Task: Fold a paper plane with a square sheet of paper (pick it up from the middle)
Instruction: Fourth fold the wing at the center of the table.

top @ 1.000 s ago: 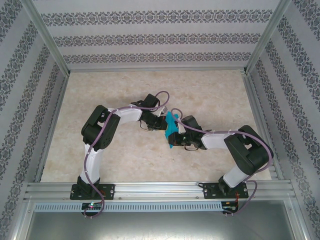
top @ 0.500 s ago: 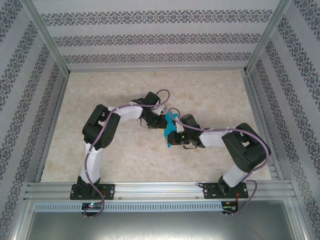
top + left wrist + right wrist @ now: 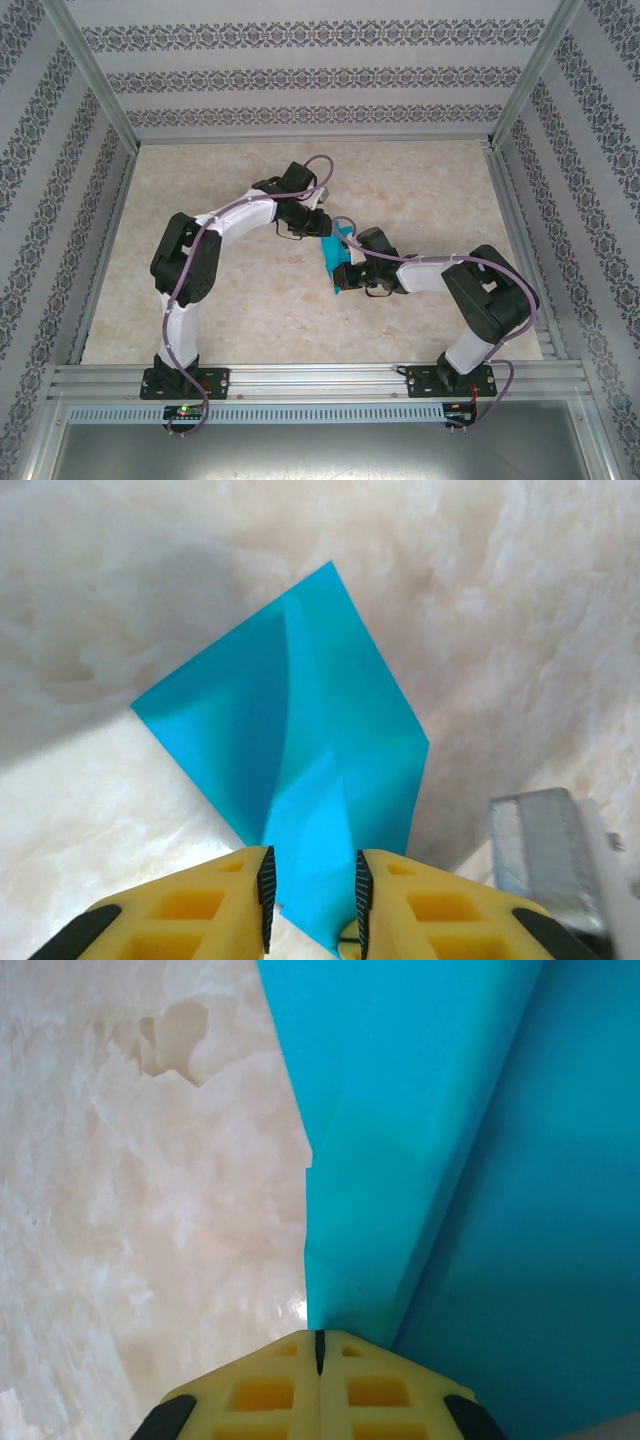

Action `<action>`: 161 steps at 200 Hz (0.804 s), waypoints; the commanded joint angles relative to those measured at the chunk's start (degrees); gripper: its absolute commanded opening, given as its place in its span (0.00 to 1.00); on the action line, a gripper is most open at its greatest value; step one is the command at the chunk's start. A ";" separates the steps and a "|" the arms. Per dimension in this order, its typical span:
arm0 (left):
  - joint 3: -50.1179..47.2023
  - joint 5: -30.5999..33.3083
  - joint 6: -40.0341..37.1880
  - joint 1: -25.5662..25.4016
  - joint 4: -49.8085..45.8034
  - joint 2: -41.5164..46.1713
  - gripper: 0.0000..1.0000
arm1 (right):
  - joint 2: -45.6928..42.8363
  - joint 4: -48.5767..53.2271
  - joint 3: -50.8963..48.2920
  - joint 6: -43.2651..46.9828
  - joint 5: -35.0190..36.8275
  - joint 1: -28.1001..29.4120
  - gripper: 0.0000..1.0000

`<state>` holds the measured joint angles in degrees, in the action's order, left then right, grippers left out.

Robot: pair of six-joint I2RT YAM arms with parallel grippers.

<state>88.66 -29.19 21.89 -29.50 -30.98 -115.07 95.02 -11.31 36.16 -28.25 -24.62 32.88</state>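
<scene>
On the left side of the table point(image 3: 180, 190), the left arm point(image 3: 185, 265) bends up and over toward the table's middle. The left gripper point(image 3: 318, 230) sits just left of table centre, right up against the paper sheet point(image 3: 335, 258). On its own wrist cam the two yellow fingers point(image 3: 200, 910) are parted with a clear gap, so that one's released, nothing pinched. The near corner of the sheet runs down into that gap, but the pads aren't squeezing it as far as I can see.

The paper itself is teal-blue and pretty much dead centre of the table. It's not a plain flat square. In the left wrist view it reads as a diamond-ish shape with a crease down it, one half darker than the other. Honestly can't tell how much of it rests on the table and how much is lifted.

Just right of table centre, the right gripper point(image 3: 352, 270) meets the sheet from the other side. Its wrist cam shows the yellow fingertips clamped fully together, just a thin seam between them. The teal paper comes straight out of that seam, so it's pinching the sheet at an edge. A fold line runs away from the tips across the paper. The right arm point(image 3: 480, 300) trails back over the right side of the table toward its near edge.
</scene>
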 commanded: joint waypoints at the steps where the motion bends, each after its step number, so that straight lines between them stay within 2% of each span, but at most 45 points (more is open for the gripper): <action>1: -0.05 1.41 0.60 0.58 -2.27 4.38 0.31 | 2.36 7.32 -1.01 1.74 4.19 0.77 0.03; 26: -2.07 -3.42 2.17 0.23 -0.08 4.59 0.28 | 2.20 7.18 -0.84 1.83 4.19 0.90 0.03; 58: -5.21 -7.61 4.71 -0.21 4.92 1.69 0.18 | 1.41 7.09 -0.83 1.92 4.22 1.35 0.03; 101: -6.43 -12.90 8.46 -1.25 12.03 -2.28 0.17 | -0.30 7.64 -0.92 2.07 4.51 1.46 0.02; 161: -6.90 -13.57 10.59 -2.50 15.46 -7.07 0.16 | -0.56 7.53 -0.74 1.86 4.92 1.70 0.02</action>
<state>82.43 -41.41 30.52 -31.46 -19.51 -119.98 94.02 -9.58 36.38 -27.64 -22.55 33.80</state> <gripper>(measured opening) 0.165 0.050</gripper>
